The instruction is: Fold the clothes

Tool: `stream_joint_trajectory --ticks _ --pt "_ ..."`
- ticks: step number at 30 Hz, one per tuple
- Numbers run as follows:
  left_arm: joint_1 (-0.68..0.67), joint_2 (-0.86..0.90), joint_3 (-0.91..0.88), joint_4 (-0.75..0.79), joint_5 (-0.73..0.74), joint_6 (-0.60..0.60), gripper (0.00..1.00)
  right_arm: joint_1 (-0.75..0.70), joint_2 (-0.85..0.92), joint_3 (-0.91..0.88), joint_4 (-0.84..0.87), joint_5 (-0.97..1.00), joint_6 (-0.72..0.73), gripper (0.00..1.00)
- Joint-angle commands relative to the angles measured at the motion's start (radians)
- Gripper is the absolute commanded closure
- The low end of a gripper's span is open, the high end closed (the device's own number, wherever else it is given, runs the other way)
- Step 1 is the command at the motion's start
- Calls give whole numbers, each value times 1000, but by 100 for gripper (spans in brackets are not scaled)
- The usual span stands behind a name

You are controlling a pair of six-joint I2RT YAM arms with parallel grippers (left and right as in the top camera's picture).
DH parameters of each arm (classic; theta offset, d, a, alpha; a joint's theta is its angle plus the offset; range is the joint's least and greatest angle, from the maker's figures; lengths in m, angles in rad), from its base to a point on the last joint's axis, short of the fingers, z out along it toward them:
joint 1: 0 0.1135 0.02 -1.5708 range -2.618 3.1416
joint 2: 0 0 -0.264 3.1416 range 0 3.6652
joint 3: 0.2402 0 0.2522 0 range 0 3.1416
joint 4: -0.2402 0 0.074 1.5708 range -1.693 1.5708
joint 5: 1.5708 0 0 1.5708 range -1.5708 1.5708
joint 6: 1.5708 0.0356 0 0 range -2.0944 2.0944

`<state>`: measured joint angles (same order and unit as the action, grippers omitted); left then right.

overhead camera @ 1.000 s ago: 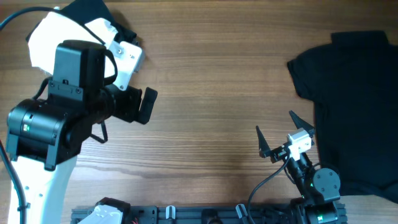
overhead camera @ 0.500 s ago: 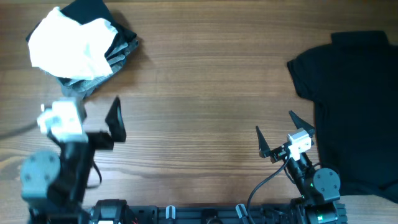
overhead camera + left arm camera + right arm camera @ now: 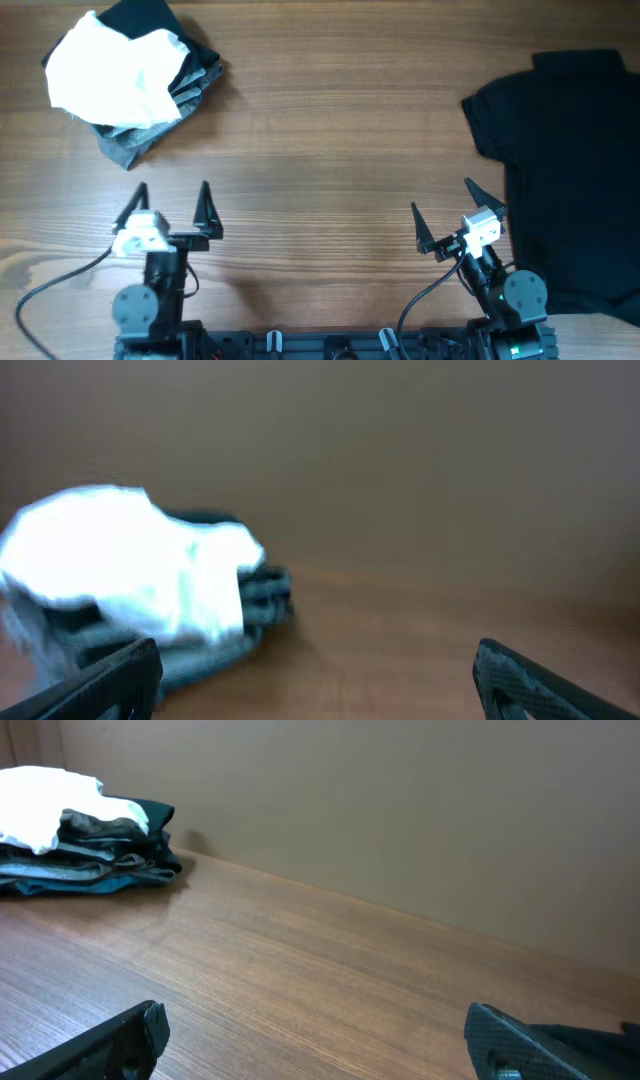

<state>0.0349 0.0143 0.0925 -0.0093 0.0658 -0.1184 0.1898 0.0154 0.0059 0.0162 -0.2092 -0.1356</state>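
A pile of folded clothes, white on top of grey and black pieces, lies at the far left of the wooden table. It also shows in the left wrist view and in the right wrist view. A black shirt lies spread flat at the right edge. My left gripper is open and empty near the front edge, well short of the pile. My right gripper is open and empty near the front edge, just left of the black shirt.
The bare wooden table stretches between the pile and the shirt. The arm bases and a black rail sit along the front edge. A plain brown wall stands behind the table.
My left arm has pulled back from the clothes pile at the far left to the front edge, with its gripper open. The right arm has not moved.
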Motion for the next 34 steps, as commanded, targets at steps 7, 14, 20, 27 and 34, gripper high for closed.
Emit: stream_joint_trajectory --ticks 7,14,20,27,34 --pt "6 -10 -87 -59 28 -99 0 0 -6 -1 4 -16 5 0" --pt "6 -10 -87 -59 28 -99 0 0 -6 -1 4 -16 5 0" --pt "6 -10 -87 -59 28 -99 0 1 -6 -1 4 -16 5 0" --pt "6 -10 -87 -59 28 -99 0 0 -6 -1 4 -16 5 0" --pt "6 -8 -87 -59 28 -99 0 1 -6 -1 4 -16 5 0"
